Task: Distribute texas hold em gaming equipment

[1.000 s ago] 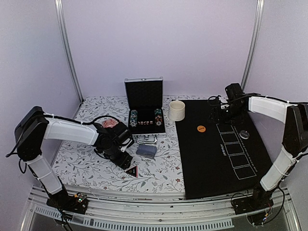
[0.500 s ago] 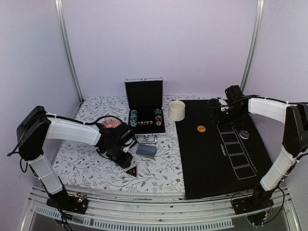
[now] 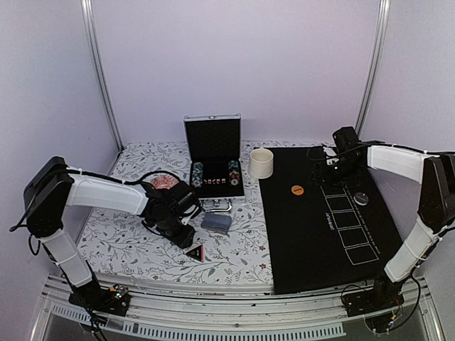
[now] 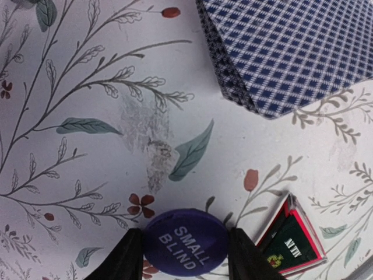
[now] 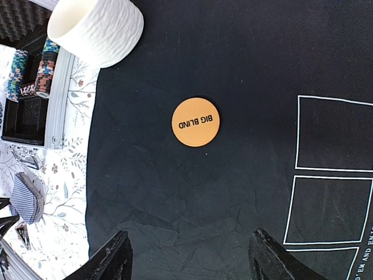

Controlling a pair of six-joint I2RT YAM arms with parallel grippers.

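Left pincer (image 4: 185, 259) closed in over the last second and pinched the blue disc (image 4: 185, 236) at the frame's bottom; right pincer (image 5: 189, 256) hung spread. Lift looked next.

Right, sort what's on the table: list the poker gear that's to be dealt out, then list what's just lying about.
For the job:
- card deck
- SMALL BLIND disc
- BIG BLIND disc
- triangle marker
- poker chips

Just lying about:
- cream cup
- pink dish
- open metal case
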